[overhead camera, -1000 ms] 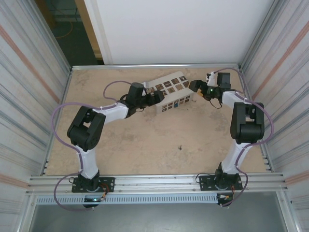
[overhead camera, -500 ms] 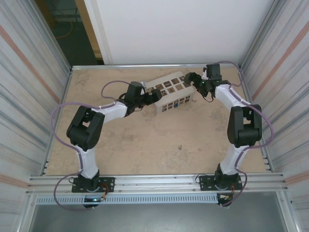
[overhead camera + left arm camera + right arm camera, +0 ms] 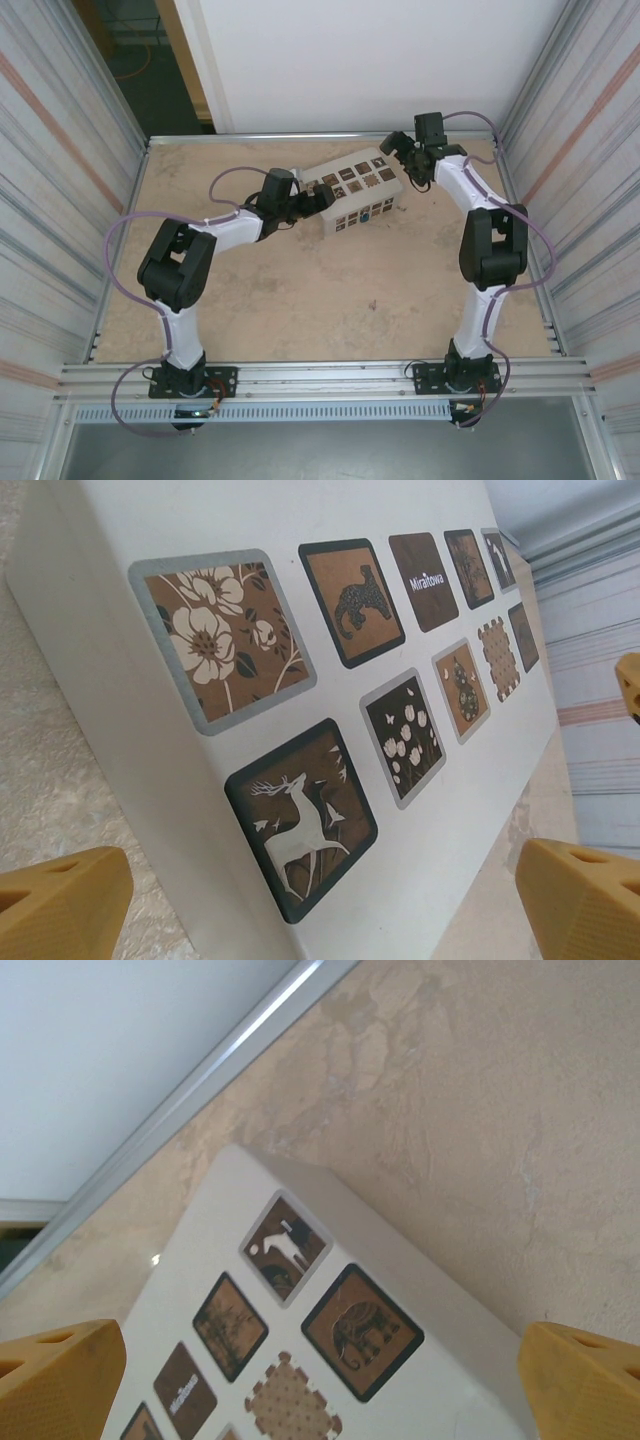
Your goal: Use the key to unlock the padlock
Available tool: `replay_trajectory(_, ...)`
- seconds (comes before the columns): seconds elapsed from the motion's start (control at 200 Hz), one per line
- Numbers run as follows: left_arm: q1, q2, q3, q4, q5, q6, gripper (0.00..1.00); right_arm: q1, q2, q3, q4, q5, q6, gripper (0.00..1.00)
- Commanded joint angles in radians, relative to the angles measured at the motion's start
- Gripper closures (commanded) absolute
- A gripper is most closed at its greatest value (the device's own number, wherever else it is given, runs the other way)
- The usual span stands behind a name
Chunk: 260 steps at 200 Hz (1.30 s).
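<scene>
Key [image 3: 372, 304] lies well apart from left tool [image 3: 324, 199] and right tool [image 3: 396, 150].

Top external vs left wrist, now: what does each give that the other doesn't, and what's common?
Top external: the key lying on the table in front of the white box, a blue-teal padlock at the box's near face, and the right gripper over its far right corner. Left wrist: tile detail, with a deer tile, a flower tile and Miraitowa lettering. Both: the box and the left gripper, open at its left end.
</scene>
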Motion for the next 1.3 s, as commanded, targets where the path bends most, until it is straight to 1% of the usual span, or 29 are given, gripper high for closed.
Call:
replay_trajectory(0.0,0.011,0.021,0.033,-0.01,0.02,-0.011,0.01,0.02,0.019,0.078,-0.121,0.061,0.048,0.01)
replay_trajectory(0.105,0.011,0.021,0.034,-0.01,0.02,-0.011,0.01,0.057,0.007,0.082,-0.134,0.084,0.075,0.01)
replay_trajectory(0.386,0.03,0.001,0.012,-0.016,0.021,-0.017,0.01,0.153,-0.002,0.081,-0.195,0.269,0.222,0.01)
replay_trajectory(0.521,0.035,0.004,0.028,-0.048,0.041,0.007,0.04,0.166,0.013,0.082,-0.276,0.336,0.307,0.01)
replay_trajectory(0.616,0.035,0.02,0.055,-0.083,0.049,0.022,0.05,0.169,0.014,0.07,-0.309,0.36,0.329,0.01)
replay_trajectory(0.736,0.035,0.032,0.054,-0.08,0.039,0.013,0.05,0.179,0.008,0.03,-0.285,0.343,0.331,0.01)
replay_trajectory(0.852,0.037,0.03,0.047,-0.072,0.03,0.007,0.05,0.196,0.009,-0.008,-0.227,0.304,0.32,0.01)
replay_trajectory(1.022,0.047,0.014,0.031,-0.073,0.03,0.005,0.04,0.219,0.029,-0.011,-0.218,0.299,0.333,0.01)
replay_trajectory(1.222,0.075,-0.019,-0.008,-0.065,0.035,-0.001,0.04,0.258,0.059,-0.003,-0.17,0.242,0.333,0.01)
replay_trajectory(1.252,0.081,-0.024,-0.016,-0.059,0.038,-0.002,0.04,0.269,0.064,-0.001,-0.161,0.232,0.37,0.01)
replay_trajectory(1.298,0.089,-0.032,-0.026,-0.057,0.041,-0.004,0.04,0.28,0.071,0.002,-0.153,0.224,0.375,0.01)
